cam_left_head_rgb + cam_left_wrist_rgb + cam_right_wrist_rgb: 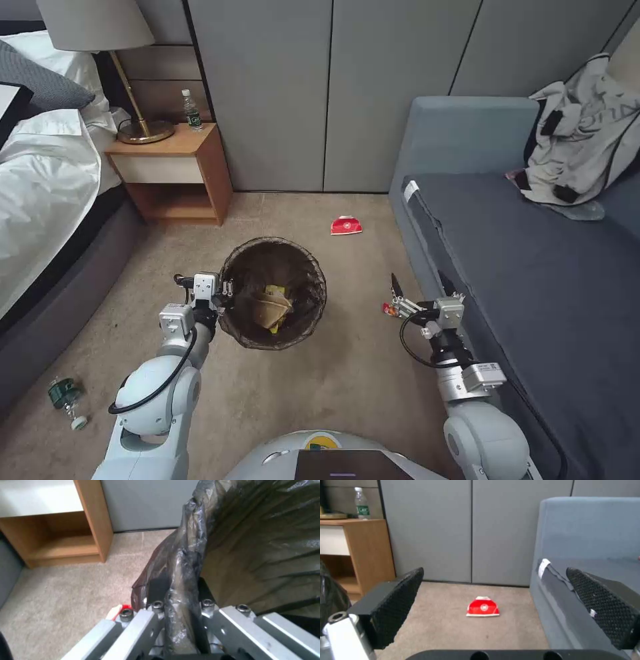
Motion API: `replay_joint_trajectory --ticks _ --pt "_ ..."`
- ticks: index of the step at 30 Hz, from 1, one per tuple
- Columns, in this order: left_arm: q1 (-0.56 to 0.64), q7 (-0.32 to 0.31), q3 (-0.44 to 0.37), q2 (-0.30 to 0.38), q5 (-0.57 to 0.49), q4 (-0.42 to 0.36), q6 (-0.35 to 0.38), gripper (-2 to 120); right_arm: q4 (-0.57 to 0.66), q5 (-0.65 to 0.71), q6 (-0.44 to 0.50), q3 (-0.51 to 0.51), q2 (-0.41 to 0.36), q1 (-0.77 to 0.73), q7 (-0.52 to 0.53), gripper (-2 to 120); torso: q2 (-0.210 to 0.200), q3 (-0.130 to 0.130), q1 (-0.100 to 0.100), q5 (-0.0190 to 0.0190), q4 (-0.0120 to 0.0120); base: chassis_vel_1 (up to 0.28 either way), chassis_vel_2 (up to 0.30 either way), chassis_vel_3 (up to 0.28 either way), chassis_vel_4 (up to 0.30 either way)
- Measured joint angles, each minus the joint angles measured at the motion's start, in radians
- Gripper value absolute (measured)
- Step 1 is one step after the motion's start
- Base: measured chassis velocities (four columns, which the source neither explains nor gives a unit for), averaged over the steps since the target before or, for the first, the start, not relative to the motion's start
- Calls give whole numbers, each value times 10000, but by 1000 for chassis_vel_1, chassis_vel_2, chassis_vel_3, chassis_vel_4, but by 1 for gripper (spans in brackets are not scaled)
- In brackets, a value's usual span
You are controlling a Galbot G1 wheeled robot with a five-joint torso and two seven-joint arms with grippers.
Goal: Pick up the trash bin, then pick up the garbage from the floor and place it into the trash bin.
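Observation:
My left gripper (223, 293) is shut on the near-left rim of the trash bin (273, 292), a round bucket lined with a dark brown bag. In the left wrist view the fingers pinch the folded bag edge (181, 580). A tan paper bag (269, 308) and a yellow wrapper lie inside. My right gripper (420, 285) stands open beside the sofa front, nothing between its black fingers (398, 605). A red-and-white carton (346, 225) (483, 607) lies on the carpet ahead. A small red wrapper (389, 309) lies by the right gripper. A green-labelled bottle (67, 397) lies at the far left.
A grey sofa (533, 280) with a grey-and-black jacket (580, 147) fills the right side. A wooden nightstand (175, 173) with a lamp and an upright bottle (192, 111) stands at the back left, next to the bed (40, 173). Grey wall panels close the back.

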Motion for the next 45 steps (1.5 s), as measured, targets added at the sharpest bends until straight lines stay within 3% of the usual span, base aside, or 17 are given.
replay_joint_trajectory --ticks 16,26,31,34,45 --pt "35 1 43 3 18 -22 0 3 -1 -3 -58 -48 22 -36 -21 100 0 -1 0 -2 -1 -116 115 118 -119" --pt "24 1 -44 17 -5 -22 -1 3 -346 -1 -857 -106 5 294 17 100 0 -1 0 -1 -2 -51 40 50 -37" --pt "33 2 -103 43 -41 -60 -1 3 -859 10 -1560 -1 -15 788 -196 100 0 -1 -1 -2 3 0 0 0 0" --pt "21 9 -103 50 -47 -63 0 3 -1501 45 -1989 178 4 1203 -893 100 0 -1 0 -2 -1 0 0 0 0" --pt "16 13 -138 51 -45 -71 1 3 -3660 418 -2523 382 -29 1919 -1500 100 0 -1 0 -1 0 0 0 0 0"
